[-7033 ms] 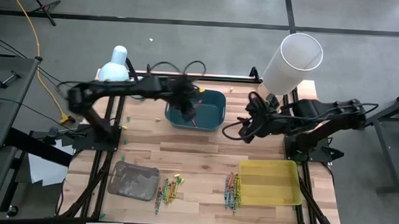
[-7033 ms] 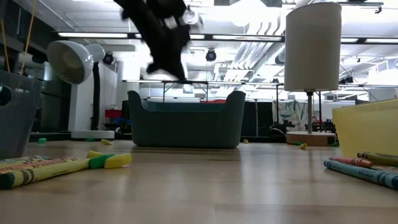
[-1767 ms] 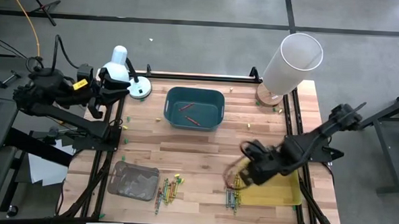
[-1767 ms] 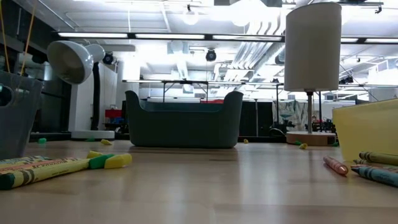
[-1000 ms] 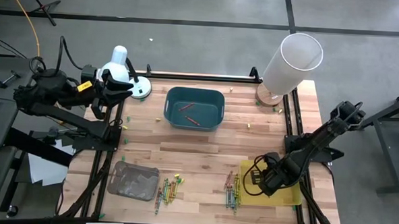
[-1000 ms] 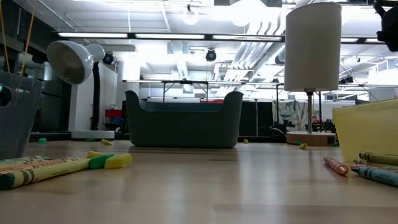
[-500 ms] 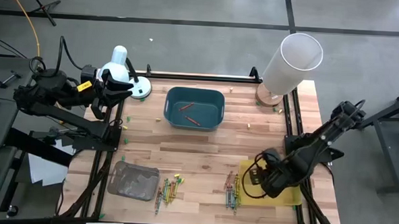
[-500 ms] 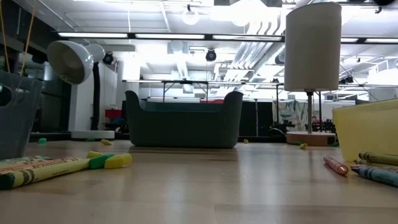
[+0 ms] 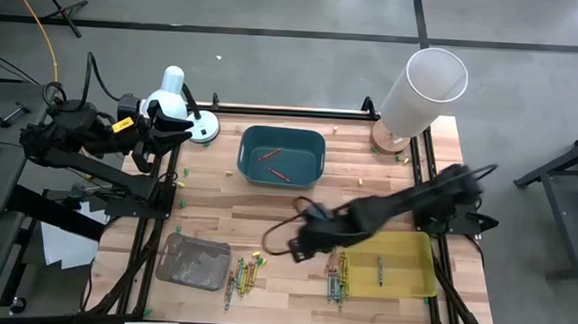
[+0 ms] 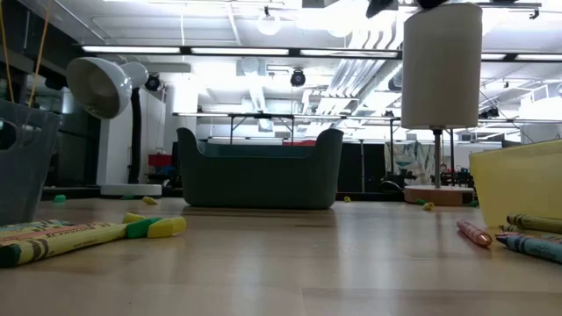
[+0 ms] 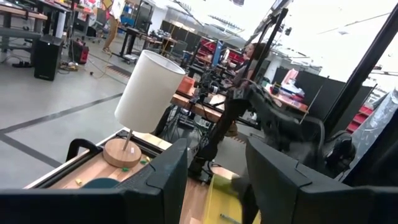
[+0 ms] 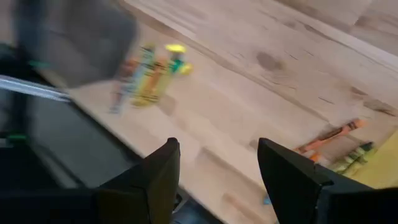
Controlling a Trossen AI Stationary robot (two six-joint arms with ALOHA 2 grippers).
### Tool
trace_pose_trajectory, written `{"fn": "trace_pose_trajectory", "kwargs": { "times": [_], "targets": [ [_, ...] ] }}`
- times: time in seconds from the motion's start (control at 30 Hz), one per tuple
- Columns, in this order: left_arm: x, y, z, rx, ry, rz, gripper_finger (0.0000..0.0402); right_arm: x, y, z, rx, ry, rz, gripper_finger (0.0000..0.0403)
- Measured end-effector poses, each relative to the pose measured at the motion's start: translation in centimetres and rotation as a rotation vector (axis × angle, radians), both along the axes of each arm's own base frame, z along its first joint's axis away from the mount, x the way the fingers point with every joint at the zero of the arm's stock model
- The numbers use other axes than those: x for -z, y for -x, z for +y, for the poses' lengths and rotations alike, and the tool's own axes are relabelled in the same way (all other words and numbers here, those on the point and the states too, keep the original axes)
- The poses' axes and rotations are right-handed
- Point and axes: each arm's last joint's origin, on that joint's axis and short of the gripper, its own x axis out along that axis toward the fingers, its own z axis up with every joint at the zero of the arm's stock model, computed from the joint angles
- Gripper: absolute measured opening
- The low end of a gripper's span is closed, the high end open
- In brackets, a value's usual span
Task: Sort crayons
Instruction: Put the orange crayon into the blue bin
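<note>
Low in the middle of the high view, the right gripper (image 9: pixel 300 246) hangs over bare wood with its fingers spread and nothing between them. It sits between two loose heaps of crayons: one heap (image 9: pixel 242 274) just left of it beside the grey tray (image 9: pixel 195 261), the other (image 9: pixel 336 273) just right of it against the yellow tray (image 9: pixel 394 266), where a single crayon (image 9: pixel 379 269) already lies. I'd guess the heaps sit next to the trays so each pick is short. Two red ones (image 9: pixel 273 163) rest in the teal bin (image 9: pixel 282 157) up top. At the upper left the left gripper (image 9: pixel 168 127) waits off the table by the white lamp (image 9: pixel 172 91), its fingers parted and empty.
</note>
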Motion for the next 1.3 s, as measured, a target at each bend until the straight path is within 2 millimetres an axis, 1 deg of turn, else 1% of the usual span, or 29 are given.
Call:
{"fn": "trace_pose_trajectory", "kwargs": {
  "times": [0.07, 0.13, 0.23, 0.3, 0.43, 0.57, 0.7, 0.8, 0.93, 1.1, 1.2, 1.3],
  "targets": [
    [0.0, 0.0, 0.0, 0.000, -0.001, 0.002, 0.0152, 1.7, -1.5, 0.0, 0.013, 0.011, 0.124, 0.0208],
    [0.0, 0.0, 0.0, 0.000, -0.001, 0.002, 0.0152, 3.5, -2.5, 0.2, 0.056, 0.045, 0.262, 0.0208],
    [0.0, 0.0, 0.0, 0.000, -0.001, 0.002, 0.0152, 5.7, -3.0, 0.6, 0.148, 0.092, 0.444, 0.0208],
    [0.0, 0.0, 0.0, 0.001, -0.001, 0.003, 0.0152, 7.0, -3.1, 1.2, 0.196, 0.101, 0.528, 0.0208],
    [0.0, 0.0, 0.0, 0.001, -0.001, 0.003, 0.0152, 9.7, -3.6, 2.3, 0.233, 0.060, 0.627, 0.0208],
    [0.0, 0.0, 0.0, 0.001, -0.004, 0.003, 0.0152, 11.5, -3.8, 3.0, 0.278, 0.050, 0.683, 0.0208],
    [0.0, 0.0, 0.0, 0.001, -0.018, 0.006, 0.0152, 12.5, -3.6, 2.9, 0.340, 0.069, 0.710, 0.0208],
    [0.0, 0.0, 0.0, 0.001, -0.019, 0.006, 0.0152, 13.7, -3.5, 2.3, 0.356, 0.070, 0.735, 0.0208],
    [0.0, 0.0, 0.0, 0.001, -0.019, 0.006, 0.0152, 15.1, -3.7, 1.6, 0.370, 0.037, 0.711, 0.0208],
    [0.0, 0.1, 0.0, 0.001, -0.018, 0.004, 0.0152, 15.6, -4.1, 0.7, 0.383, -0.006, 0.688, 0.0203],
    [0.0, 0.1, 0.0, 0.001, -0.018, 0.005, 0.0152, 15.9, -4.0, 0.6, 0.388, -0.012, 0.701, 0.0193],
    [0.0, 0.1, 0.0, 0.000, -0.018, 0.004, 0.0152, 15.6, -3.9, 0.6, 0.395, 0.000, 0.696, 0.0183]
  ]
}}
